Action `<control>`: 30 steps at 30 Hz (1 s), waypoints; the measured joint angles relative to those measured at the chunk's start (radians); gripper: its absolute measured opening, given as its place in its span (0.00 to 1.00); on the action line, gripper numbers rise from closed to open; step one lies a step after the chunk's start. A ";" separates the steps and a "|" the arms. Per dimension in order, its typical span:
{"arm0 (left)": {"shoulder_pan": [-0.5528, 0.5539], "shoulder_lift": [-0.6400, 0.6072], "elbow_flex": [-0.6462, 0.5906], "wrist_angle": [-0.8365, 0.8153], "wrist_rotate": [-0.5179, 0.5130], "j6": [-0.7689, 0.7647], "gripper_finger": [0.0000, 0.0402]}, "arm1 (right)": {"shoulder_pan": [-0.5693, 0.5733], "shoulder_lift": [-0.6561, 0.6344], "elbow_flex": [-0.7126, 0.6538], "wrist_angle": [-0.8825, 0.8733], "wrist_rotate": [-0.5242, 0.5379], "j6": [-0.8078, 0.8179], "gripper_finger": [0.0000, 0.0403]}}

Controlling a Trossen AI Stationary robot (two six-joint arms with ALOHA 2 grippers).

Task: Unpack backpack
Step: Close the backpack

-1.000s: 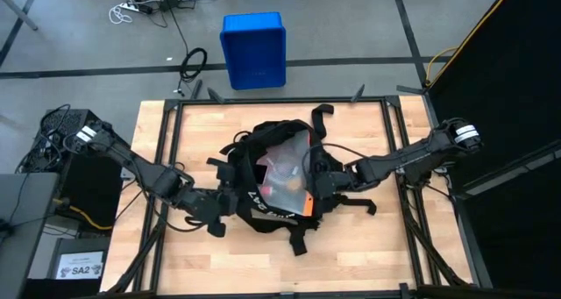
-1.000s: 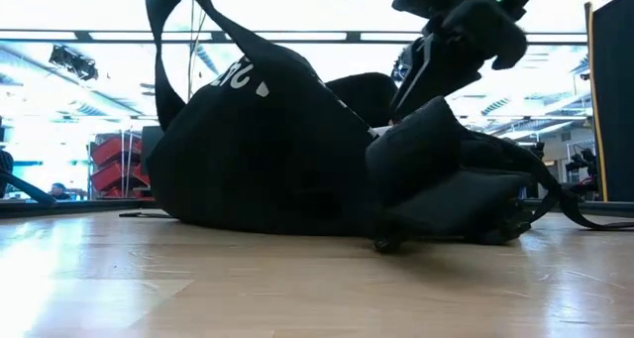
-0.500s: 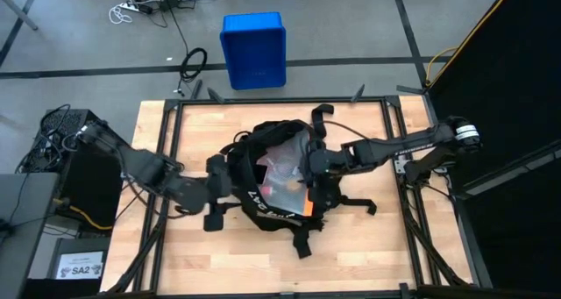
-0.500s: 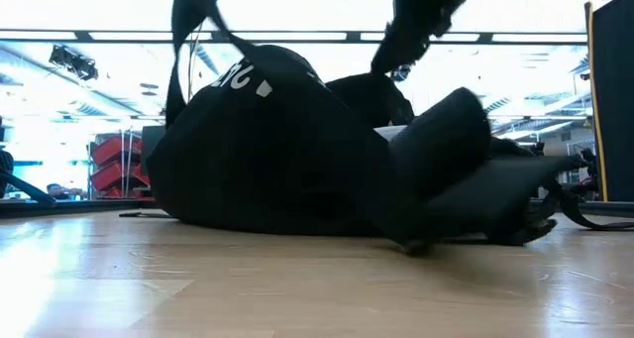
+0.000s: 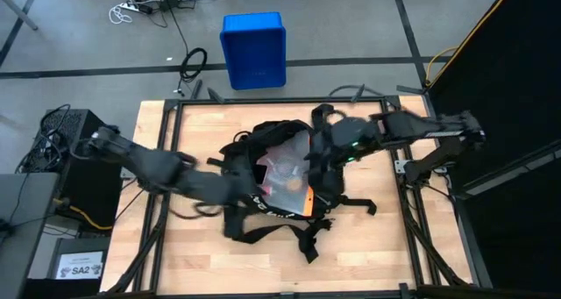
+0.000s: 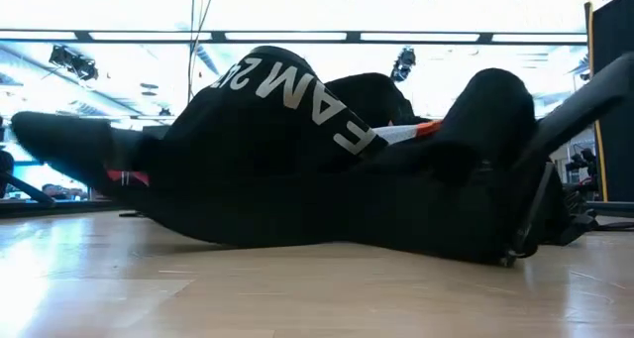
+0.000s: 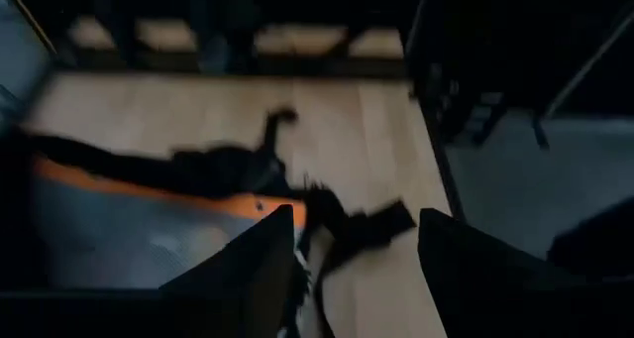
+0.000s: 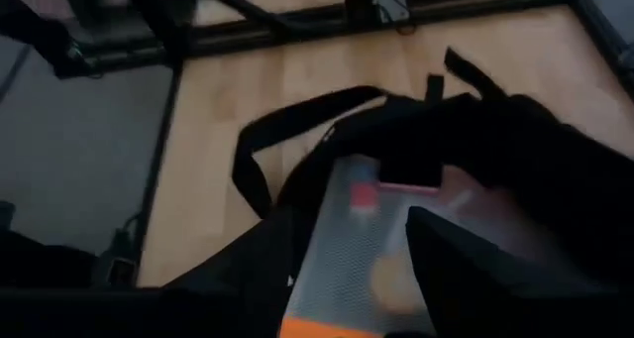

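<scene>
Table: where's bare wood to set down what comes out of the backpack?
Free: the far-left corner of the table beside the backpack, the near-right corner past its straps, and the near-left edge. Crowded: the middle, with the backpack, the left claw and the right claw.

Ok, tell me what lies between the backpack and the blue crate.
High view: bare wooden tabletop, the table's black frame bar, then grey floor between the backpack and the blue crate.

Grey concrete floor (image 5: 88,36), blue crate (image 5: 253,49), tangled cables (image 5: 149,1), possibly red shelving (image 6: 117,160) behind, bright ceiling strip lights (image 6: 287,36).
</scene>
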 joint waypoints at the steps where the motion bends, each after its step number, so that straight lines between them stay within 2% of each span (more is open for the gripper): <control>1: 0.015 0.034 0.000 0.002 0.039 -0.002 0.46 | 0.000 -0.021 -0.004 -0.013 0.001 0.006 0.43; 5: 0.059 0.169 -0.001 0.004 0.165 -0.002 0.46 | 0.015 -0.102 -0.053 -0.040 0.001 0.049 0.42; 8: 0.082 0.248 -0.002 0.011 0.192 -0.002 0.46 | 0.040 -0.164 -0.107 -0.038 0.001 0.087 0.42; 14: 0.104 0.368 -0.001 0.057 0.192 0.023 0.46 | 0.113 -0.217 -0.237 -0.033 0.002 0.145 0.41; 20: 0.119 0.462 -0.001 -0.026 0.184 0.007 0.46 | 0.159 -0.220 -0.351 -0.025 0.002 0.192 0.42; 24: 0.131 0.490 -0.001 -0.133 0.114 -0.059 0.46 | 0.160 -0.221 -0.401 0.003 0.002 0.226 0.42; 30: 0.147 0.490 -0.001 -0.190 0.067 -0.027 0.45 | 0.142 -0.220 -0.438 0.123 0.024 0.275 0.41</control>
